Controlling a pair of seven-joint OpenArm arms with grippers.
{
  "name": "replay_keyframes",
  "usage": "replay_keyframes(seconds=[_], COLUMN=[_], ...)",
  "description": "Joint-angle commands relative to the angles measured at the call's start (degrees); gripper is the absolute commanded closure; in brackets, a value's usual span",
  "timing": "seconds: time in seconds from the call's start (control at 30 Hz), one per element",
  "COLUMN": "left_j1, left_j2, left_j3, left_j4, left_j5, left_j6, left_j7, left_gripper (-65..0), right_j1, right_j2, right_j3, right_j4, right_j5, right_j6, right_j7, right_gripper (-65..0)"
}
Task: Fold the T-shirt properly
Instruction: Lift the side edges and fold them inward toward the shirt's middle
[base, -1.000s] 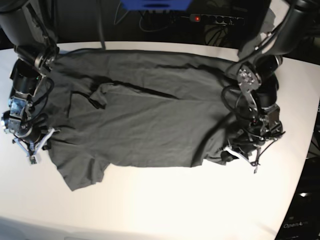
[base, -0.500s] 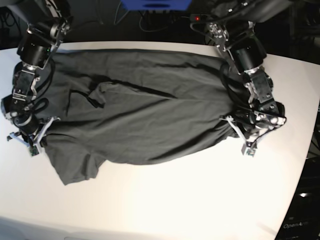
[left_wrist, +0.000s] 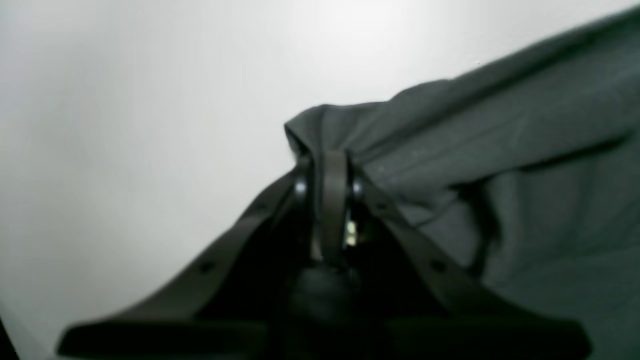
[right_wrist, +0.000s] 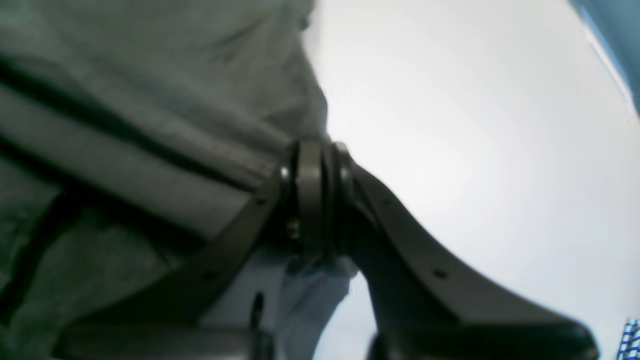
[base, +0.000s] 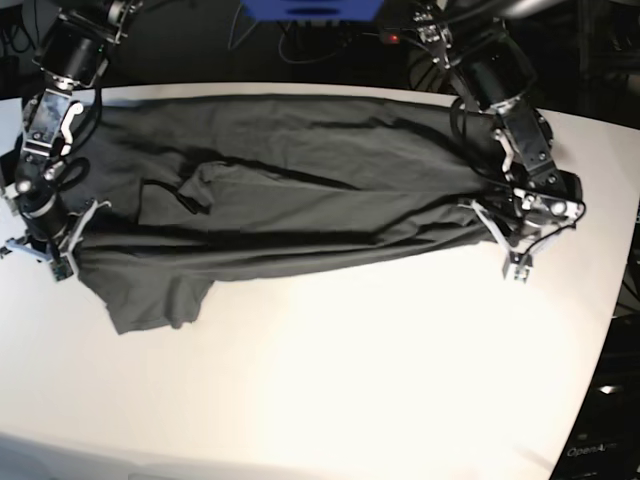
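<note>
Across the white surface (base: 400, 380): the T-shirt (base: 290, 200) lies stretched sideways, its near edge pulled taut between the two arms.
T-shirt material: dark grey, soft matte cotton, creased in long horizontal folds; one short sleeve (base: 155, 300) hangs loose toward the near side at the base view's left.
Left end effector (base: 515, 235): jaws pressed together on a bunched corner of the cloth, seen close in the left wrist view (left_wrist: 325, 165), where the fabric puckers into a small peak above the fingers.
Right end effector (base: 55, 250): jaws clamped tight on the opposite edge of the shirt; the right wrist view (right_wrist: 312, 170) shows thick folds of cloth running into the pinch.
Surface texture: smooth, glossy white, with glare near the middle.
Writing: faint lettering beginning "Open" at the base view's lower right.
Surroundings: a black power strip (base: 430, 38) with a red light and tangled cables (base: 300, 40) behind the far edge; a blue object (base: 310, 8) at the top.
</note>
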Motion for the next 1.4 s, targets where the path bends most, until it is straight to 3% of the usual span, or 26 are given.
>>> replay_keyframes(seconds=[0.0, 0.27, 0.5, 0.73, 1.37], left_j1=[-1.44, -3.46, -5.57, -6.98, -0.47], left_j2=[-0.45, -0.36, -0.36, -0.36, -0.28], left_j3=[0.06, 0.06, 0.15, 2.26, 2.17], left_j4=[1.68, 3.00, 7.75, 13.11, 21.02], left_j5=[0.08, 0.08, 0.00, 0.08, 0.08], left_j6=[0.29, 0.29, 0.29, 0.29, 0.29], left_j7=[-0.48, -0.39, 5.94, 12.53, 12.88], left_gripper=[-2.6, -2.6, -2.6, -2.6, -2.6], right_j1=[0.91, 0.83, 0.12, -1.20, -7.44], right_j2=[1.05, 1.05, 1.40, -0.71, -0.89], right_j3=[0.15, 0.23, 0.32, 0.32, 5.86], right_j4=[1.93, 2.99, 3.16, 8.88, 16.61], right_j5=[0.43, 0.34, -0.98, -5.55, -5.64], right_j6=[-0.51, -0.51, -0.51, -0.51, -0.51], right_j7=[1.29, 1.29, 1.29, 1.46, 1.73], right_gripper=[-0.3, -0.3, -0.3, -0.3, -0.3])
